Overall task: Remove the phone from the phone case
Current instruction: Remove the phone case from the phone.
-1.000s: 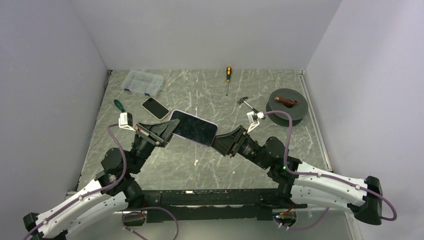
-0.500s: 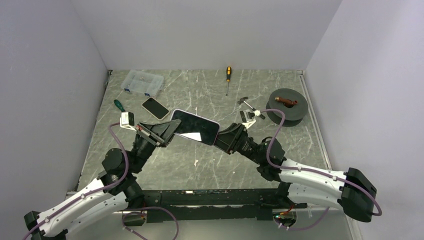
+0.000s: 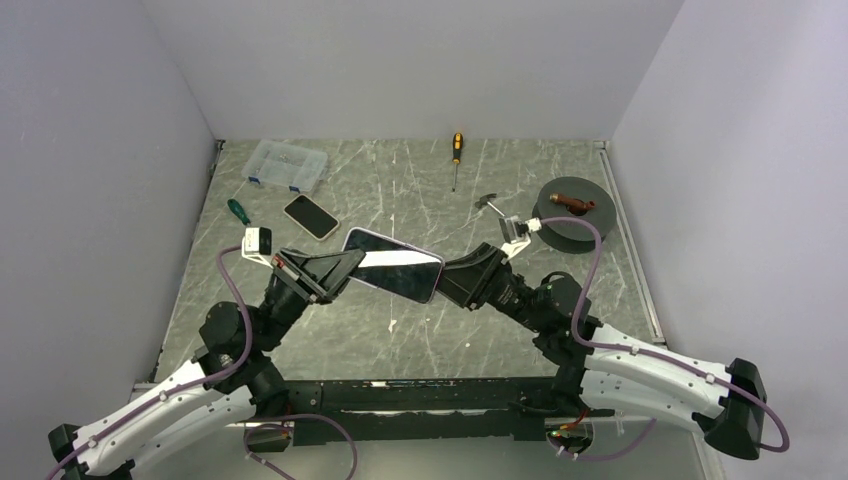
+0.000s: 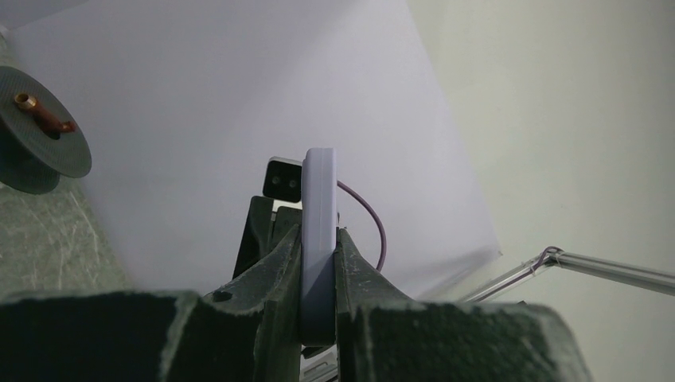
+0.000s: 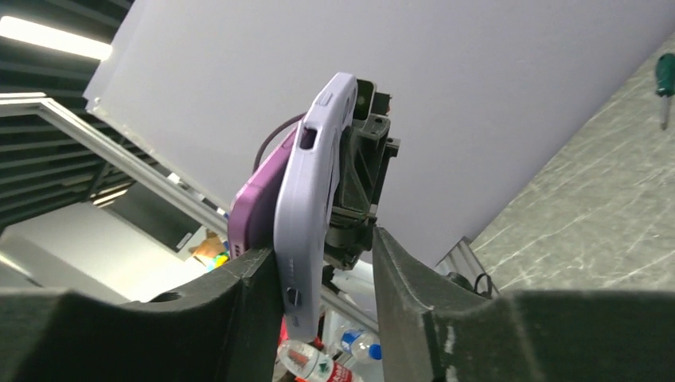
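Above the middle of the counter (image 3: 400, 335), lifted clear of it, hangs the phone case (image 5: 306, 199) with the phone (image 3: 400, 270) in it, screen up and tilted; it is held aloft, I judge, so both ends can be worked at once; at the case's left end the left tool (image 3: 348, 266) is clamped on its edge, one finger on each face, serving as the anchor; at the case's right end the right tool (image 3: 452, 277) straddles the corner with jaws parted, one finger (image 5: 255, 274) against the shell and the other standing off (placed, likely, to peel the rim); a darker purple body shows beside the pale shell there, perhaps the phone lifting out, though I cannot tell; behind the case to its left lies a second phone (image 3: 310, 216); farther behind to its right, a spool (image 3: 573, 208).
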Motion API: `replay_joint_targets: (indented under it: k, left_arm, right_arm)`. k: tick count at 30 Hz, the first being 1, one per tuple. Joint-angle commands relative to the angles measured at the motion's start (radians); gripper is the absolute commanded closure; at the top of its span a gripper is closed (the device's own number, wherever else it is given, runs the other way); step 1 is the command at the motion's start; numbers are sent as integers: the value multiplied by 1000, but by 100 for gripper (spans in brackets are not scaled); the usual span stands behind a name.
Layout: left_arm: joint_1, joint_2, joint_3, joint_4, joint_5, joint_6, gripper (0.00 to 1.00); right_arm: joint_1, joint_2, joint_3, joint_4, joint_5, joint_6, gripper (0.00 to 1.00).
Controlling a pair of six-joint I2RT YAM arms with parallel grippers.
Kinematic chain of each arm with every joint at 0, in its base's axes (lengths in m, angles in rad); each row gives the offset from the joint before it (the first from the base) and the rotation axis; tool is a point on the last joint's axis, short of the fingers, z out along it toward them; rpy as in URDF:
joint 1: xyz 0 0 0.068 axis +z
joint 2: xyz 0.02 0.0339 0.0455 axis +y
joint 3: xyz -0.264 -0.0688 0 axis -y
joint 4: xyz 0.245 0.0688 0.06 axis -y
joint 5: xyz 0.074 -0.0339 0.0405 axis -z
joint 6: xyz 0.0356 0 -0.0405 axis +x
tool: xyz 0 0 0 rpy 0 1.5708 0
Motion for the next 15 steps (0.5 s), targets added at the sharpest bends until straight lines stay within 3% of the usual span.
replay_joint_targets:
  k: [1, 9, 15]
  left_arm:
    - [-4, -10, 28, 11, 33, 6, 100]
    - [-5, -29, 10, -12, 0, 5, 100]
    - [-5, -27, 14, -41, -54, -7, 100]
  right_arm:
    - [6, -3, 83, -72, 46, -65, 58]
    - [6, 23, 57, -23, -10, 33, 63]
    - [21, 42, 67, -78, -45, 79, 61]
